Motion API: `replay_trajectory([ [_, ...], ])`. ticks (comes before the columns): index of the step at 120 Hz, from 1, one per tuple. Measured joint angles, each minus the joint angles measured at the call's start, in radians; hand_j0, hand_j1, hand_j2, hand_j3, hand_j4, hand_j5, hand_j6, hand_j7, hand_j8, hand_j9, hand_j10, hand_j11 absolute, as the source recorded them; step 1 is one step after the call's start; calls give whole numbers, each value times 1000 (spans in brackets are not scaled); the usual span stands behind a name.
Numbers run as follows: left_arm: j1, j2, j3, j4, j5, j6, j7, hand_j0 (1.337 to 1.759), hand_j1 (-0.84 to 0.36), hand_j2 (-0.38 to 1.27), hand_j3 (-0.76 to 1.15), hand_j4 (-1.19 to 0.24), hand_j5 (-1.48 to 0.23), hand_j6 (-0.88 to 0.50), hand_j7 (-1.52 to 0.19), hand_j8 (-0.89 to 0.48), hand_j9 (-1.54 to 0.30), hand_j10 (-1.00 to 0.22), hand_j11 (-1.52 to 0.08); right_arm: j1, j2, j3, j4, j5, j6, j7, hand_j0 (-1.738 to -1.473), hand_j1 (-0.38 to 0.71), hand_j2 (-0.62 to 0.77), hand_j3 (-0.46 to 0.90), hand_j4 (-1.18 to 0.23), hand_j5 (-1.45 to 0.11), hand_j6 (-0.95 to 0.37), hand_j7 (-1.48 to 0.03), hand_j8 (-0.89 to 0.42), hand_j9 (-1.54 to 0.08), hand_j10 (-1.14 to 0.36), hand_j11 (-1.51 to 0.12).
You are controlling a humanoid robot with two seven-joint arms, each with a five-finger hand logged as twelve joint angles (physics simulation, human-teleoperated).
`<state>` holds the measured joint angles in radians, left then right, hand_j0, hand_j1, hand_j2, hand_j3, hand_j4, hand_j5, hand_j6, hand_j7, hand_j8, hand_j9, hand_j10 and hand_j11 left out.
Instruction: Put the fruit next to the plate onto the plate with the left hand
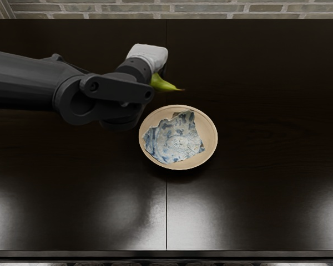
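A cream plate with a blue and white pattern sits near the middle of the dark table. A green, pointed fruit pokes out just beyond the plate's far-left rim. My left hand, white and mostly seen from behind, is over the fruit's left end and hides most of it. I cannot see whether the hand touches or holds the fruit. The left arm reaches in from the left edge.
The dark glossy table stretches all around the plate. A brick wall runs along the far edge.
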<state>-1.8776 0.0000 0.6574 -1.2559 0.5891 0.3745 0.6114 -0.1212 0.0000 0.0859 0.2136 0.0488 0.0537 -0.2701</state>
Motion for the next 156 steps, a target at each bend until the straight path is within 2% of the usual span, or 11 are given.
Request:
replay_trajectory([
  [62, 12, 0, -84, 11, -43, -8, 0, 1653, -154, 299, 0, -630, -970, -442, -950, -389, -951, -520, -943, 0, 0, 0, 0, 0, 0, 0, -1658, -314, -6, 0, -29, -38, -29, -38, -29, -38, -29, -38],
  [98, 32, 0, -154, -49, -65, -15, 0, 1653, -169, 361, 0, -634, -970, -444, -960, -390, -960, -525, -949, 0, 0, 0, 0, 0, 0, 0, -1658, -314, -6, 0, -29, -38, -29, -38, -29, -38, -29, -38],
  [126, 43, 0, -198, -103, -68, -16, 0, 1653, -160, 332, 0, -638, -967, -445, -962, -391, -963, -525, -952, 0, 0, 0, 0, 0, 0, 0, -1658, -314, -6, 0, -29, -38, -29, -38, -29, -38, -29, -38],
  [156, 82, 0, -236, -152, -85, -16, -1, 1655, -200, 495, 0, -655, -966, -465, -956, -409, -954, -544, -950, 0, 0, 0, 0, 0, 0, 0, -1658, -314, -6, 0, -29, -38, -29, -38, -29, -38, -29, -38],
])
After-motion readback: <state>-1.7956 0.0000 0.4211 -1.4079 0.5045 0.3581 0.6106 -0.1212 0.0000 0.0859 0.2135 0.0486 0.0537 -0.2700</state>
